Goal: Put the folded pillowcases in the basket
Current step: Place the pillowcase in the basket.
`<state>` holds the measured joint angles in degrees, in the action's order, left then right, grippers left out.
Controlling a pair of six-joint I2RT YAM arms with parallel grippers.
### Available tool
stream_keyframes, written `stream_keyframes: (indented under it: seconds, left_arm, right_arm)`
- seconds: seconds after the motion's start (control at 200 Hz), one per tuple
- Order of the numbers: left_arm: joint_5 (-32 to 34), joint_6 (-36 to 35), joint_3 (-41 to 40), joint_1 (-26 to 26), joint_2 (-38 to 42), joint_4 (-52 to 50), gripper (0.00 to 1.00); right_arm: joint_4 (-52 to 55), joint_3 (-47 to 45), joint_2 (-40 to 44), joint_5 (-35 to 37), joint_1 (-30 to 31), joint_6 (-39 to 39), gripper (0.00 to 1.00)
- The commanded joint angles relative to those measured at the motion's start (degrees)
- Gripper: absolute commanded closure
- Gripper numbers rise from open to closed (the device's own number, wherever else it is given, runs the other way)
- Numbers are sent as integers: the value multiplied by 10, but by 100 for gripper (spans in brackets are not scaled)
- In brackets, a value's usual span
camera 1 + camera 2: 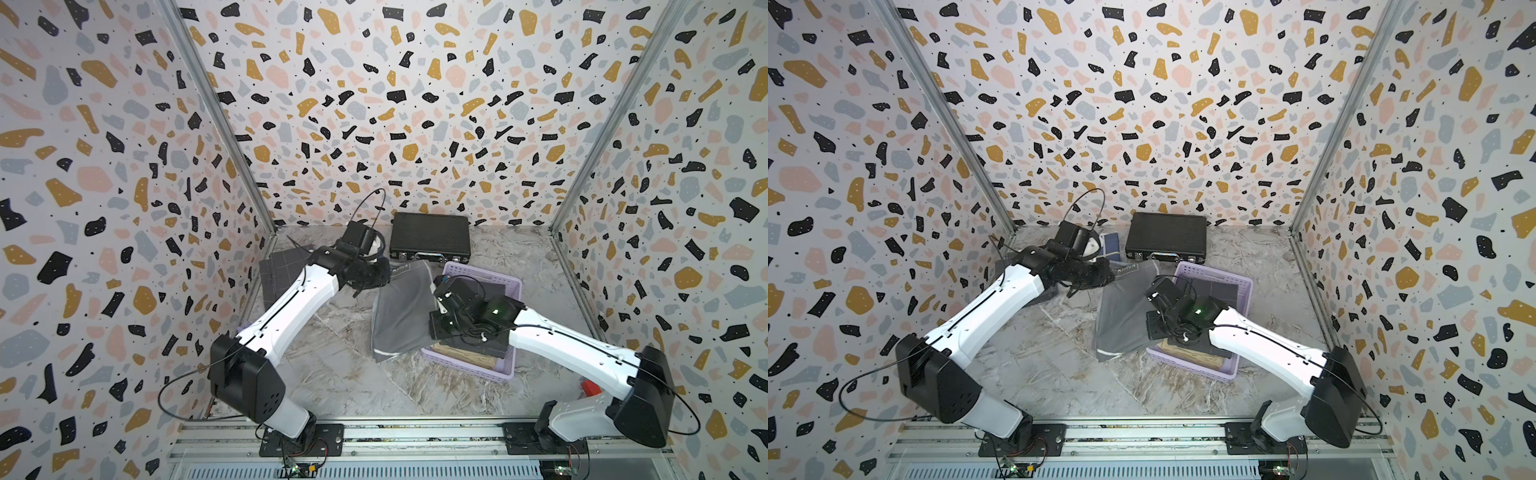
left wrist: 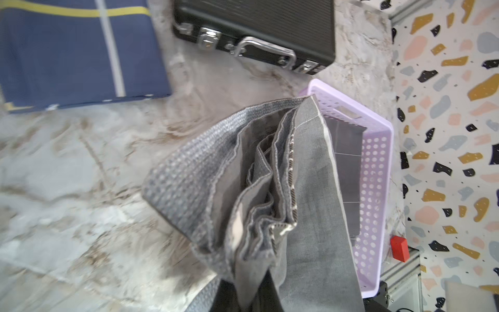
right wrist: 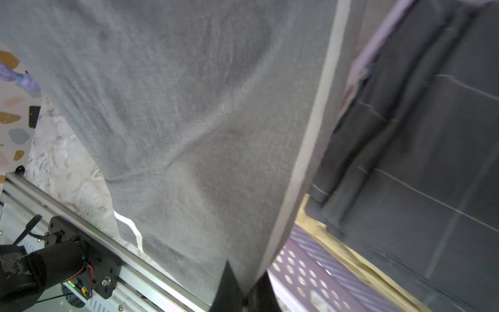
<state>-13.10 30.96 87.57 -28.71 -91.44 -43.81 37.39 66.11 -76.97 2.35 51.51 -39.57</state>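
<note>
Right pincer [image 3: 240,287]: clamped tight on the near-right edge of the folded pillowcase [image 1: 401,311], pinching the pale stripe that runs along that edge. Sits at the left rim of the basket [image 1: 478,372], towards its near end.

Near right on the marble table [image 1: 332,374], by the rail: small red block [image 1: 590,388], no writing to be seen on it.

Pillowcase: plain grey, held up between both pincers. Hangs mostly left of the basket, with its right edge over the basket's left rim. Droops at the near-left corner towards the table; cannot tell whether it touches. Not inside the basket.

Basket: lavender, with rows of small holes in its walls. Holds a dark cloth [image 1: 498,293] with thin pale grid lines, lying over something tan [image 1: 461,355] at the near end. No brand mark visible.

Left pincer [image 2: 244,297]: closed on the far-left corner of the pillowcase, whose folded layers fan apart just beyond the fingertips.

At the pillowcase's far edge: small dark label [image 1: 1126,269] with pale lettering, turned away and too small to read.

Far left, under the left arm: grey checked cloth [image 1: 276,270].

Farthest back: blue cloth [image 2: 75,54] with a yellow stripe, and to its right a black case [image 1: 430,237] with metal latches and handle, just beyond the basket's far end. No lettering legible on either.
</note>
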Motion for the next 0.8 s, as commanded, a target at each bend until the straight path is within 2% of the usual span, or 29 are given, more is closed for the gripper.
stream_keyframes:
  seconds: [0.0,0.135,0.37,0.641,0.791]
  left_arm:
    - [-19,3,67,-38,-59,23,100]
    - [-49,-8,168,-84,-147,37,100]
    - [-47,-10,318,-138,-274,38,100]
    - [-48,11,352,-145,-344,39,100]
    - [-55,15,380,-146,-380,40,100]
  right_arm:
    - [58,-15,48,17,-31,10,100]
    - [84,-34,84,28,-64,20,100]
    - [104,-88,135,16,-152,36,100]
    - [107,-137,160,-35,-252,69,100]
    - [100,-153,157,-53,-276,80,100]
